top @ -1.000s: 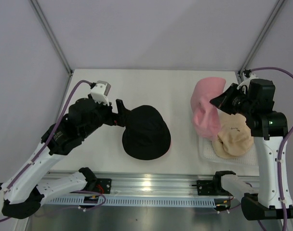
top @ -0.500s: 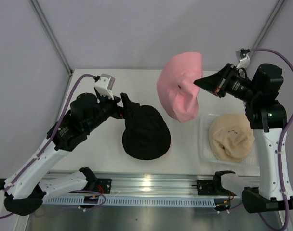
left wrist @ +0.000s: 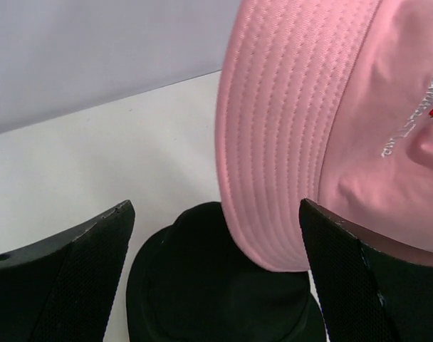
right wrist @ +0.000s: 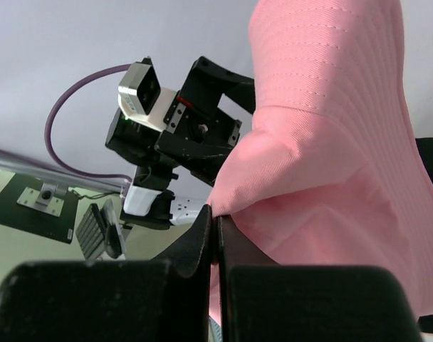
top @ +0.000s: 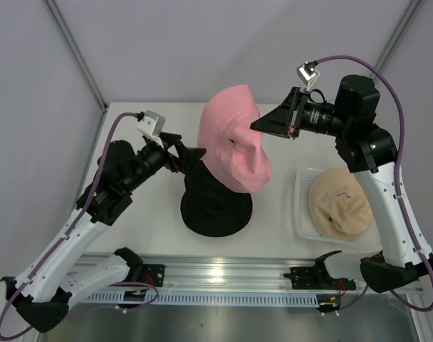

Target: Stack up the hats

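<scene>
Though nowhere near done, progress: zero hats properly stacked so far, first transfer underway
pink hat (top: 234,139): up in the air, hanging limp over the far side of the black hat, pinched at the crown; can't tell whether touching it yet
right gripper (top: 257,127): clamped tight on the pink hat, fingers pressed together on a fold of crown in the wrist view
left gripper (top: 186,146): spread wide, gripping nothing, parked just beside the pink hat and above the black one's left edge
black hat (top: 216,206): crown up in the middle of the table (top: 145,121), looks like the base of the pile
beige hat (top: 341,203): off to the right in the white basket (top: 300,221), well apart from the other two, nothing near it
left to do: lower pink onto black and let go, maybe with a tug from the free gripper to seat it, then fetch beige and cap the pile
rough guess: about a third of the way, tops
</scene>
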